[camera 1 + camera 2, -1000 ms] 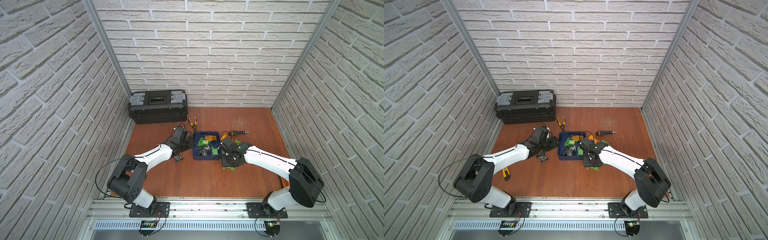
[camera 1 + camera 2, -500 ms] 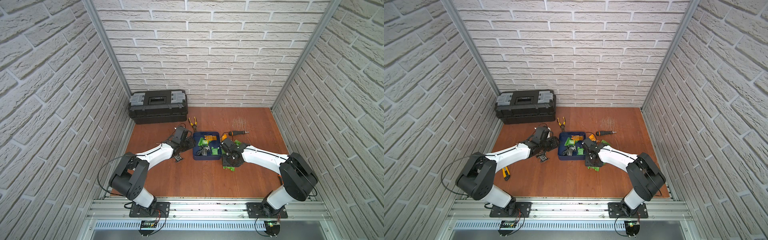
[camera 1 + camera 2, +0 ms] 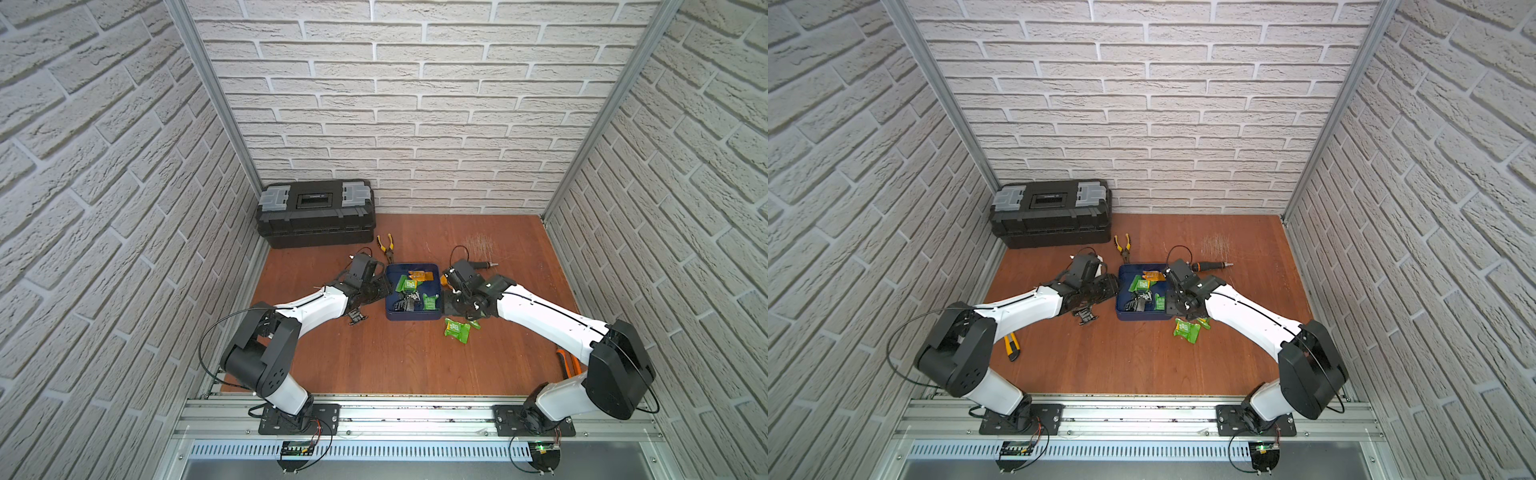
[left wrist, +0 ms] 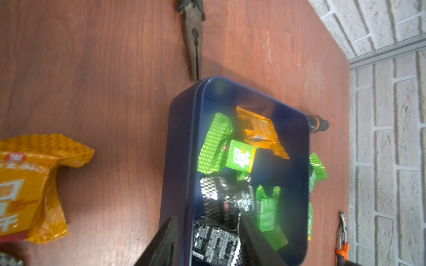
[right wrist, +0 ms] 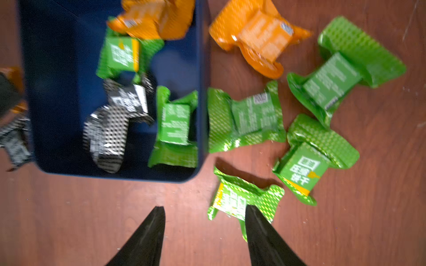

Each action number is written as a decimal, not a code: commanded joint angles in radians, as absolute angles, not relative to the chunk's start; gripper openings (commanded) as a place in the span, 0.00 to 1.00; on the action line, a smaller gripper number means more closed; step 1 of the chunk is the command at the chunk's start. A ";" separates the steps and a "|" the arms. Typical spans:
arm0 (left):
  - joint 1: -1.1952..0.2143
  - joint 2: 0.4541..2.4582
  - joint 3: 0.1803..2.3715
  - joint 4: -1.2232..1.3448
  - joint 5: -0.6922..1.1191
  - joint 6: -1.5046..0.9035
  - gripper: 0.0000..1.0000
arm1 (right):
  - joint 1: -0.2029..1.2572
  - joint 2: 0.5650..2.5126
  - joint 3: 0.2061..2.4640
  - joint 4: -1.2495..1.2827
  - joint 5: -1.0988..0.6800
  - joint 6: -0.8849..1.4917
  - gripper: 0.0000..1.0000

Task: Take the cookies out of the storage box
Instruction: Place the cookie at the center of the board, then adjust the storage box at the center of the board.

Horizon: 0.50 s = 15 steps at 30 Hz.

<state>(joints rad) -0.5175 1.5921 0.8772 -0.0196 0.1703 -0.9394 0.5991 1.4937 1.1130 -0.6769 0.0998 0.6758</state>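
1. nearest me, a green packet [image 3: 457,329] is lying on the wood-grain table [image 3: 390,365], outside the storage box [image 3: 412,317]. i'm judging we're mid-unloading.
2. the right gripper [image 5: 204,207] is hovering over bare table by the box's corner. its fingers are standing apart with nothing between them, and one tip is overlapping that packet.
3. the cookies [image 5: 253,117] already out are fanning beside the box walls, green plus one orange on the right, orange and black on the left.
4. five or so are sitting inside the smooth navy tray: crinkly chequered foil, crimped ends, boxy middles.
5. the left gripper [image 4: 207,218] is straddling the box's low wall, fingers apart, one outside and one inside over a black packet [image 4: 219,200]. i can't tell if it's pressing.
6. the next move is calling for a reach over the rim and a pinch on a crimped end.
7. farthest off, pliers [image 3: 386,245] and a black toolbox [image 3: 318,214] are sitting out of play.
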 commanded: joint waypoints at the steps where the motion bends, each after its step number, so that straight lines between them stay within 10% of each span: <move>1: -0.525 1.617 0.901 -0.048 0.178 -0.927 0.47 | 0.601 1.562 1.199 -0.628 0.044 0.649 0.59; 15: -0.595 1.623 0.953 -0.200 0.091 -0.883 0.21 | 0.601 1.876 1.470 -0.595 -0.040 0.701 0.54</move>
<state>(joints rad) -0.5797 1.6356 0.9321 -0.1608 0.1242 -0.9039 0.5991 1.8709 1.4345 -0.6086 -0.0254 0.6796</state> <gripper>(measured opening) 0.223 0.545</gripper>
